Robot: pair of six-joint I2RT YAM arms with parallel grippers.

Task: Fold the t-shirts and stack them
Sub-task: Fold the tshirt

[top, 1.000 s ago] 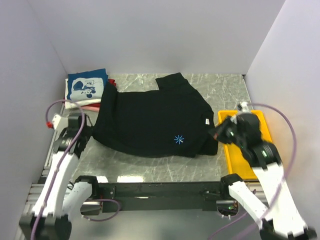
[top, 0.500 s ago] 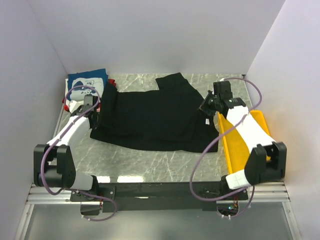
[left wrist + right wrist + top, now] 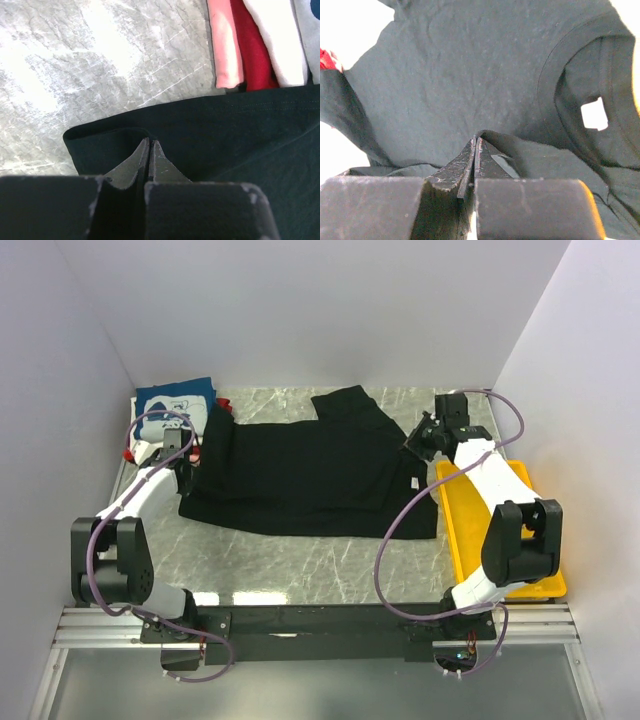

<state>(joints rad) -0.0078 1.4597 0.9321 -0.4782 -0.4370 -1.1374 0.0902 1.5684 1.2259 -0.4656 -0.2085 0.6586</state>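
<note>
The large black t-shirt (image 3: pixel 300 470) lies across the middle of the table, folded over itself, and its starburst mark is hidden. My left gripper (image 3: pixel 187 462) is shut on the shirt's left edge, seen up close in the left wrist view (image 3: pixel 149 142) pinching a fold of black cloth (image 3: pixel 240 130). My right gripper (image 3: pixel 418 438) is shut on a raised fold near the collar (image 3: pixel 477 141), over the black cloth (image 3: pixel 470 75). The folded blue shirt (image 3: pixel 172 410) tops a stack at the back left. Red (image 3: pixel 255 55) and white (image 3: pixel 277 40) folded shirts lie just past the black shirt's edge.
The yellow tray (image 3: pixel 510 540) lies at the right edge beside the right arm. A pink folded edge (image 3: pixel 225 45) lies in the stack. White walls close in on the left, back and right. Marble tabletop (image 3: pixel 300 560) shows in front of the shirt.
Both grippers have moved from the shirt's near corners toward the back, carrying the near half over the far half. The starburst mark is now covered.
</note>
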